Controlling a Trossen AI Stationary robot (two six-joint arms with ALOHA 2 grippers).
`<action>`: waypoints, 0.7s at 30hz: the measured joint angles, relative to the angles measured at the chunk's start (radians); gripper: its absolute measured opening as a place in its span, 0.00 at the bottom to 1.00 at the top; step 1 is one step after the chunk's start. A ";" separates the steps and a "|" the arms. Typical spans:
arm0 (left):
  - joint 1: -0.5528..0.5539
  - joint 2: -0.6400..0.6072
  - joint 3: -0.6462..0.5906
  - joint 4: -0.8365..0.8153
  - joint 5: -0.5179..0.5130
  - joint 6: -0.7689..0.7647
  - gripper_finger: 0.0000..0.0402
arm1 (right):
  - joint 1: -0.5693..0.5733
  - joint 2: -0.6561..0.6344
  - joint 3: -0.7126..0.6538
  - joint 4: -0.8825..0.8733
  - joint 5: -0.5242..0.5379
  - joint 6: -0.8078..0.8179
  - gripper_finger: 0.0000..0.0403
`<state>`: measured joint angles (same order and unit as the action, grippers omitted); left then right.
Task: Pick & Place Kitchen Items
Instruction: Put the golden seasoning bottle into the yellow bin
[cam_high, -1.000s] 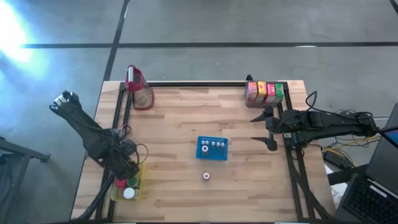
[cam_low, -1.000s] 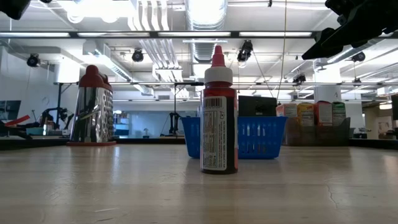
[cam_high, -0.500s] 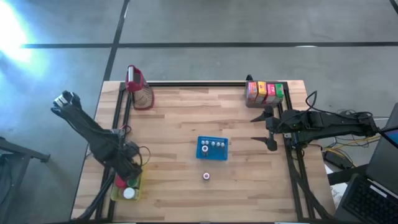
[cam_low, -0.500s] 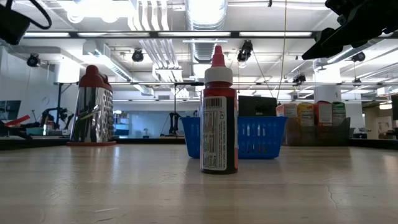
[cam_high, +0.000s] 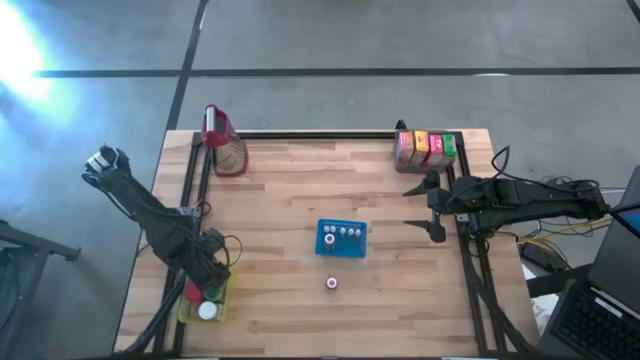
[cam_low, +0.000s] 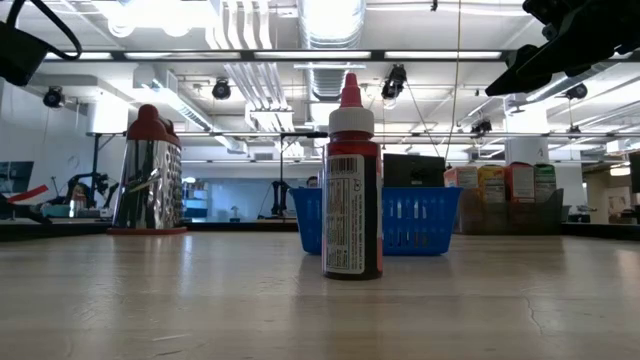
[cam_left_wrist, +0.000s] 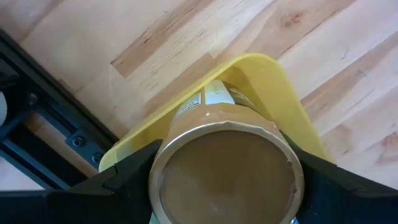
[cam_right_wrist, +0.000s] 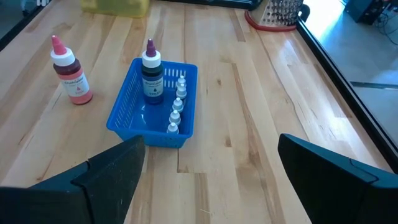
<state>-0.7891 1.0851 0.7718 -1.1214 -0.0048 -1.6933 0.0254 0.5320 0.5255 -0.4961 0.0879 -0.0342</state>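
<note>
Fingers (cam_left_wrist: 118, 183) first: saw both dark fingers of the left gripper (cam_high: 208, 277) set partway open and pressed against opposite sides of a round labelled tin with a flat tan end (cam_left_wrist: 225, 174), gripping it directly above a shallow yellow plastic tray (cam_left_wrist: 273, 93) at the near left corner of the pale wooden plank table (cam_high: 290, 190). Noted a red-lidded round tin (cam_high: 192, 292) and a white-lidded round tin (cam_high: 207, 310) lying in that tray, just beside the gripper. Found, farther in, a small red bottle with a white cap (cam_high: 331, 284) standing upright alone near the table's middle, and just behind it a blue rectangular perforated basket (cam_right_wrist: 124, 106) holding a row of tiny white-capped bottles (cam_right_wrist: 176, 106) and one taller dark bottle (cam_right_wrist: 151, 74). Found the right gripper (cam_high: 432, 207) off at the right edge, well apart from all of it, fingers spread wide with nothing between them. Noted at the far right corner a row of red, orange, yellow and green cartons (cam_high: 425, 148), and at the far left a tall shiny perforated vessel with a red top (cam_high: 224, 140).
</note>
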 joint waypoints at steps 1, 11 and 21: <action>0.000 0.000 0.002 -0.001 0.000 0.013 0.74 | 0.000 0.000 0.000 0.000 0.000 -0.001 0.90; 0.000 0.001 0.007 0.006 0.007 0.035 0.77 | 0.000 0.000 0.000 0.000 0.000 -0.001 0.90; 0.000 0.001 0.007 0.004 0.010 0.032 0.86 | 0.000 0.000 0.000 0.000 0.000 0.000 0.90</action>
<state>-0.7887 1.0859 0.7792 -1.1175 0.0056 -1.6618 0.0257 0.5320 0.5255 -0.4961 0.0879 -0.0341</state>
